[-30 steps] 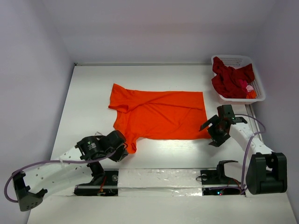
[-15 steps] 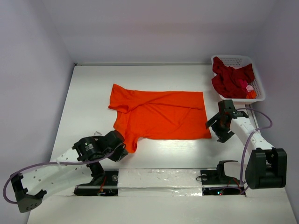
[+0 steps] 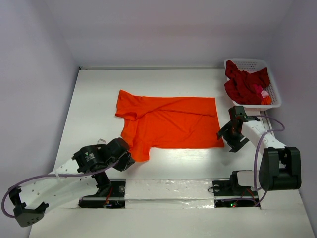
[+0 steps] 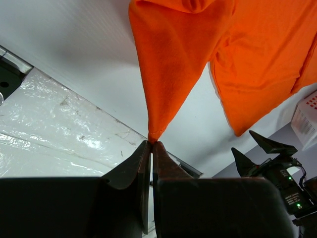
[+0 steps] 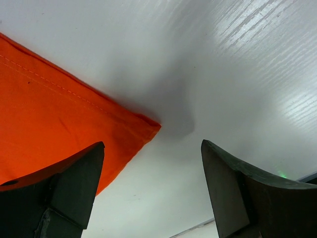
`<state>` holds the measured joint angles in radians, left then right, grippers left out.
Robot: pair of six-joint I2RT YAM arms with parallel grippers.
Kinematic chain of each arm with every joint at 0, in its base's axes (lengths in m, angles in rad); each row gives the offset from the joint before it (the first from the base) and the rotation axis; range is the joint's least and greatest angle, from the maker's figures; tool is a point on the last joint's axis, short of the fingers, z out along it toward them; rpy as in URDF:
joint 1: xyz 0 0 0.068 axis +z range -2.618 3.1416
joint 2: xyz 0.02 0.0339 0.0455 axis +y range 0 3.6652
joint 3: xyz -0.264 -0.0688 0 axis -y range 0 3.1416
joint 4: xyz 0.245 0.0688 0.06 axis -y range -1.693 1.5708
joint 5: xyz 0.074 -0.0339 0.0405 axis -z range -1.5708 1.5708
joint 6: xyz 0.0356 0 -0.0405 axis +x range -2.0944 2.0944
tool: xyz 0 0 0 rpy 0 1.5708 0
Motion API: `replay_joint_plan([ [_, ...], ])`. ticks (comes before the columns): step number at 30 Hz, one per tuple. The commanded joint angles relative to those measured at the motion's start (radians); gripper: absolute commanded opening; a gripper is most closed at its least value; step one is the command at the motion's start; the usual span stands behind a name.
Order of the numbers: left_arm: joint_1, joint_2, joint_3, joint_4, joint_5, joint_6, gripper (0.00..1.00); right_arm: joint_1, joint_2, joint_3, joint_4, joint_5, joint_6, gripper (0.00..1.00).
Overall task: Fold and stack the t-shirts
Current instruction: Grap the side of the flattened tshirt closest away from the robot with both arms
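Orange t-shirt lies spread mid-table; left gripper is pinched tight on its near-left sleeve tip, right gripper gapes wide and empty over the near-right hem corner. Best drop squarely there and bite both layers before lifting

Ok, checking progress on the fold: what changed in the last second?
The right arm swung out slightly, the right gripper hanging open over the near right corner of the orange shirt. The left gripper barely moved, still pinching the sleeve. The basket stayed put.
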<state>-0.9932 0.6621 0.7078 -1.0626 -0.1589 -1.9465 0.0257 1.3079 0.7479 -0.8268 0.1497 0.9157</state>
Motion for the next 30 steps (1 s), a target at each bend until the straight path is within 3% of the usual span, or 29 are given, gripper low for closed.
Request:
replay_joint_plan([
  [1,-0.004,-0.012,0.039,-0.03,-0.033,-0.114,0.0,-0.007,-0.01,0.01,0.029,0.001,-0.003,0.84],
  [15,-0.004,-0.033,0.064,-0.065,-0.041,-0.141,0.0,-0.007,0.001,0.001,0.074,-0.018,-0.018,0.75],
  [25,-0.004,-0.042,0.094,-0.071,-0.054,-0.157,0.0,-0.007,0.002,-0.028,0.063,-0.139,0.023,0.74],
  [30,-0.004,-0.048,0.093,-0.071,-0.051,-0.157,0.0,-0.007,0.013,-0.015,0.066,-0.125,0.028,0.74],
])
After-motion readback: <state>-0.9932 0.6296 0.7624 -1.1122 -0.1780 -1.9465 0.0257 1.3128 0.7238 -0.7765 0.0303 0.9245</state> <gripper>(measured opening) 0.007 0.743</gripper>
